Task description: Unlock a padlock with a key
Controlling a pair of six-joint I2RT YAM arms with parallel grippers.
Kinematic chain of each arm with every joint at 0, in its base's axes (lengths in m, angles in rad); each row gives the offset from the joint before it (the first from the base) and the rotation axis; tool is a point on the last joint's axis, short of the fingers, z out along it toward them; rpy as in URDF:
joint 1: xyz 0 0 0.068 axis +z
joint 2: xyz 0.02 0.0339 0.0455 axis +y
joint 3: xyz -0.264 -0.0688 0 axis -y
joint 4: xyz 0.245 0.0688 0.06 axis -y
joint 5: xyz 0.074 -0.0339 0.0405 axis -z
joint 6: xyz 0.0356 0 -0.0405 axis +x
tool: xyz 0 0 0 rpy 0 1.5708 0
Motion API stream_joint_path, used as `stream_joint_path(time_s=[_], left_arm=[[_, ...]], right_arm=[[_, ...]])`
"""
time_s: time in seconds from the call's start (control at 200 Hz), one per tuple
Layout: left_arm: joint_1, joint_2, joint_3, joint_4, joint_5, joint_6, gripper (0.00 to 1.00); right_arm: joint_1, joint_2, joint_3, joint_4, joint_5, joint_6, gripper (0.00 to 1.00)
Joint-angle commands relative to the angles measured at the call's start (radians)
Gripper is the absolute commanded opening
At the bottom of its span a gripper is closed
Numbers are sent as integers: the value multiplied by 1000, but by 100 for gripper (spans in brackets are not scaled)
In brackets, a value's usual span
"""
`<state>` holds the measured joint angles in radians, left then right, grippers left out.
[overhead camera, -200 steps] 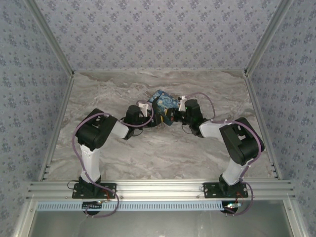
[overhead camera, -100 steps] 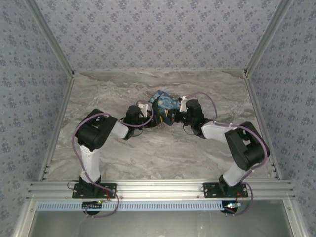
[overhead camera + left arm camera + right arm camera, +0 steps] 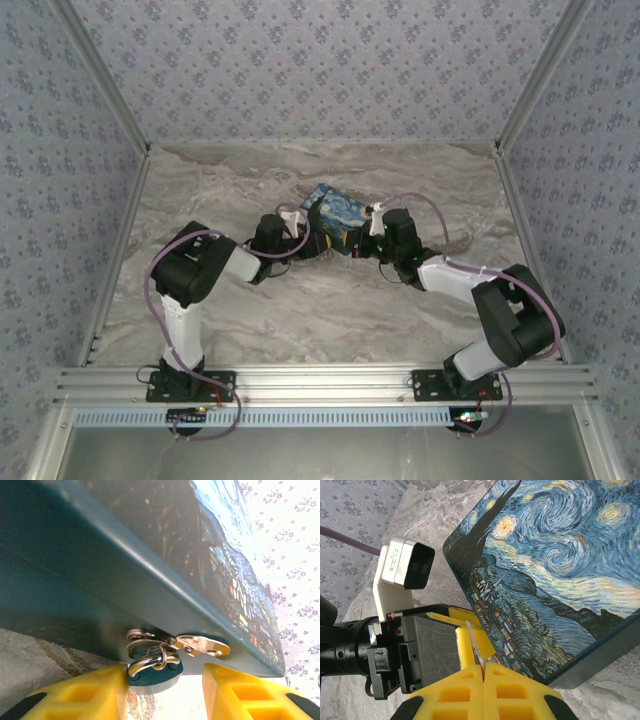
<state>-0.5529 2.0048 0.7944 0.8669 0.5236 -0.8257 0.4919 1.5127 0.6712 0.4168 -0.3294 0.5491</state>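
Note:
In the left wrist view the small blue padlock (image 3: 152,674) hangs by its silvery shackle (image 3: 150,660) from the brass hasp (image 3: 202,646) on the front of the starry-night box (image 3: 150,545). My left gripper (image 3: 166,682) is open around it. The lock's body lies against the left yellow finger (image 3: 85,695) and stands apart from the other. My right gripper (image 3: 483,669) is shut on the key (image 3: 474,642), a thin metal sliver pointing up beside the box's corner (image 3: 485,630). In the top view both grippers, left (image 3: 318,243) and right (image 3: 360,243), meet at the box's near side.
The box (image 3: 335,212) sits mid-table on the marbled surface (image 3: 300,310). The left wrist's white camera (image 3: 402,570) and black gripper body (image 3: 415,655) sit close in front of the right gripper. Patterned walls enclose the table on three sides.
The right arm's elbow has swung out to the right and its gripper has shifted slightly right along the box's near side. The left arm has held still.

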Motion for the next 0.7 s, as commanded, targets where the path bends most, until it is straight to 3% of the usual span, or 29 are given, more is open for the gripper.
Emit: stream_joint_path(time_s=[0.0,0.375,0.695], left_arm=[[-8,17,24,-35,-29,-20,43],[-13,27,36,-84,-58,-48,43],[-27,54,69,-153,-94,-158,39]], right_arm=[[-14,54,54,13,-19,16,0],[-39,201,140,59,-37,72,0],[-15,207,67,57,13,116,0]])
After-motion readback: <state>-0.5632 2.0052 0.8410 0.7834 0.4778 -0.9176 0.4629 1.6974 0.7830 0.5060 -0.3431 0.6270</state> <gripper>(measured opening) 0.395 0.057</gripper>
